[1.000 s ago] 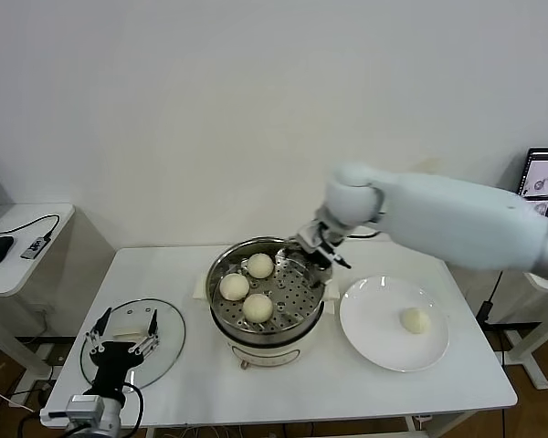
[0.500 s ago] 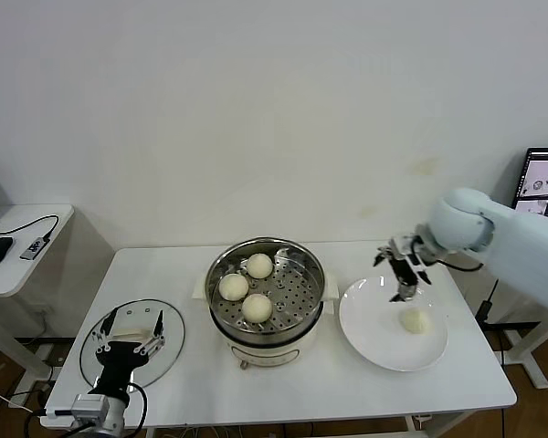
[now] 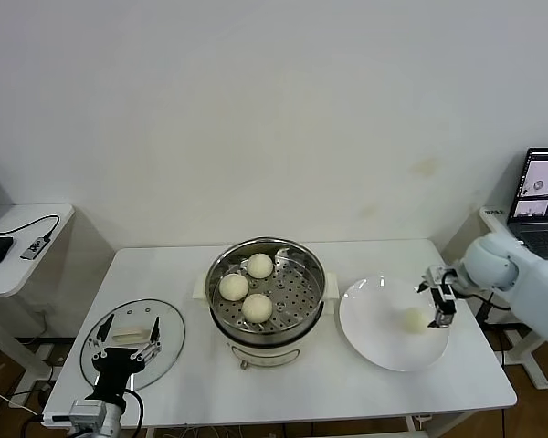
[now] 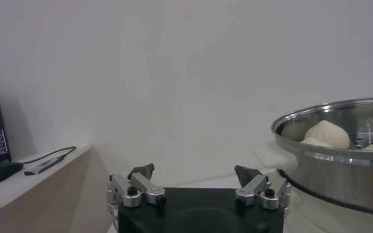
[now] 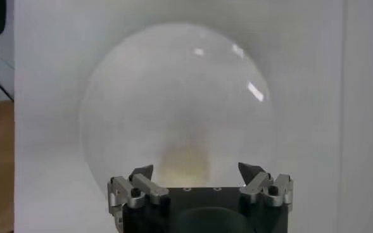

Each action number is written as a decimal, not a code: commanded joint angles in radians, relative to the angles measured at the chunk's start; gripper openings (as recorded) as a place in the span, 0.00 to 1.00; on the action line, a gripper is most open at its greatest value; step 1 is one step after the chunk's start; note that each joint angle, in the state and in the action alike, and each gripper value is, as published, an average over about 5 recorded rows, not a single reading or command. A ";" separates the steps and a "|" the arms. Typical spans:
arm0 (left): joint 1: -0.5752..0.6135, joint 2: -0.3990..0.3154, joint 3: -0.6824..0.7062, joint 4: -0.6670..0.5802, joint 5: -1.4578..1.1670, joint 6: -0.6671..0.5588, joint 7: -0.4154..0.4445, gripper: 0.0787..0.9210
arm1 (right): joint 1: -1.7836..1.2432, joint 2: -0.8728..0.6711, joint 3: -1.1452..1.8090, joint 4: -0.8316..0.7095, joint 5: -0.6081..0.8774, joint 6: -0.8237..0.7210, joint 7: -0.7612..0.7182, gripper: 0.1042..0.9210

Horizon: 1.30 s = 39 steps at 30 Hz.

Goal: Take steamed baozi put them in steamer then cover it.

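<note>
While the head view shows three buns [image 3: 245, 286] in the steamer [image 3: 266, 290] at center, the right gripper [image 5: 197, 178] hangs open-jawed over the plate's [image 5: 142, 95] lone bun [image 5: 185, 163]; the left gripper [image 4: 195, 182] idles open.

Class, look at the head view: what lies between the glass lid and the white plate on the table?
In the head view, the steamer holding three buns sits between the lid and the plate.

Open gap on the surface [image 3: 347, 388] between steamer [image 3: 267, 285] and plate [image 3: 393, 324]. Steamer's open top is unobstructed; three buns [image 3: 246, 287] occupy its left half.
</note>
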 commanded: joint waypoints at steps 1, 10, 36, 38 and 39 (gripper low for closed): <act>0.000 0.001 -0.002 -0.001 0.000 0.001 0.000 0.88 | -0.144 0.065 0.122 -0.128 -0.075 0.012 0.023 0.88; 0.003 0.002 -0.008 -0.002 -0.002 0.001 0.001 0.88 | -0.132 0.146 0.118 -0.185 -0.083 0.020 0.035 0.88; -0.024 0.029 0.001 0.019 -0.066 0.048 0.003 0.88 | 0.069 0.105 -0.040 -0.089 0.023 -0.025 0.025 0.49; -0.023 0.029 0.005 0.024 -0.063 0.043 0.003 0.88 | 0.103 0.081 -0.065 -0.024 0.062 -0.049 0.026 0.48; -0.024 0.030 0.005 0.024 -0.065 0.043 0.003 0.88 | 0.127 0.068 -0.082 0.010 0.085 -0.062 0.026 0.48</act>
